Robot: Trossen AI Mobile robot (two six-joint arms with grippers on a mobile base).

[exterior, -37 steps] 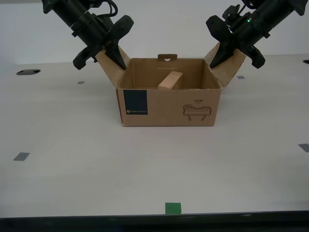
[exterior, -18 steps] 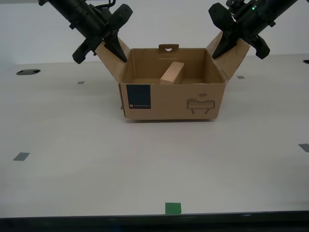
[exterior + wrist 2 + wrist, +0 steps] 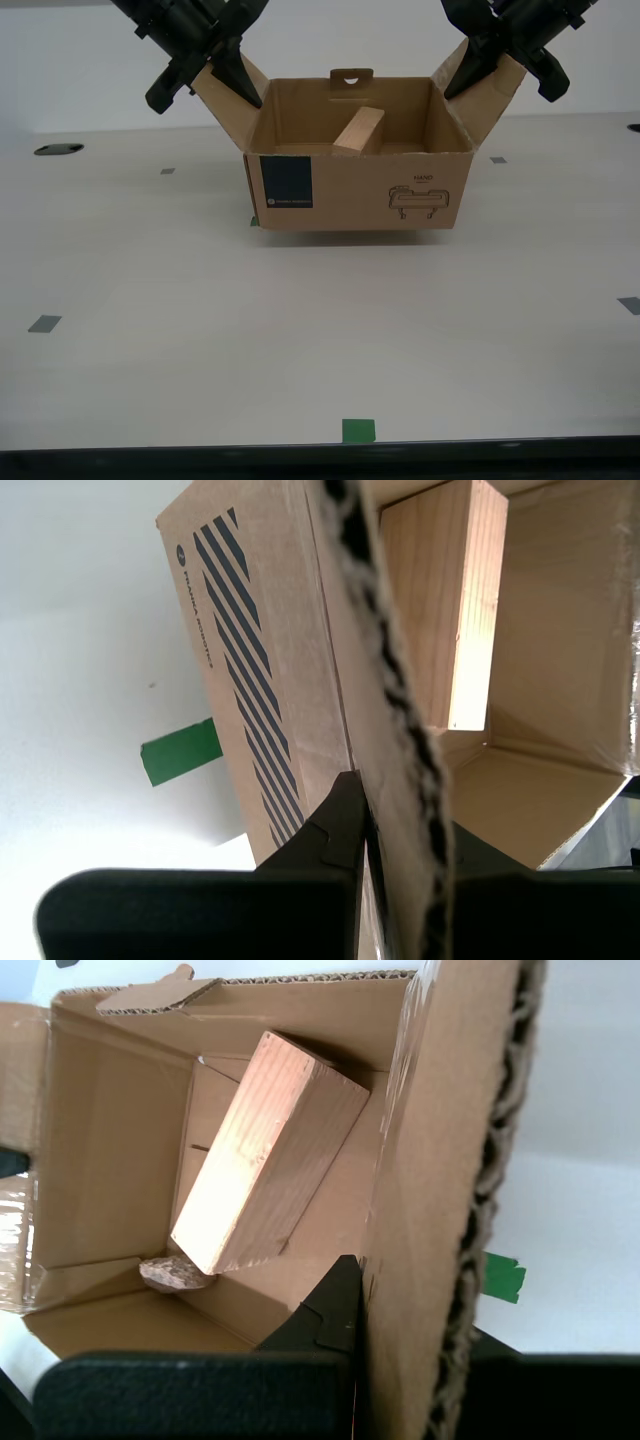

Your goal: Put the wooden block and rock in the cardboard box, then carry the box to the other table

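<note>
Cream counter point(image 3: 150, 330) below; box point(image 3: 360, 190), block point(image 3: 358, 130) and rock point(image 3: 172, 1274) inside, is gripped by both flaps, first hand point(image 3: 400, 1360) and second hand point(image 3: 395, 880) clenched; level carrying comes next.

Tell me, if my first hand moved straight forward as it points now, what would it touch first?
Shut on the flap of the cardboard box, my first hand would slide along it toward the box wall; the wooden block probably lies next.
</note>
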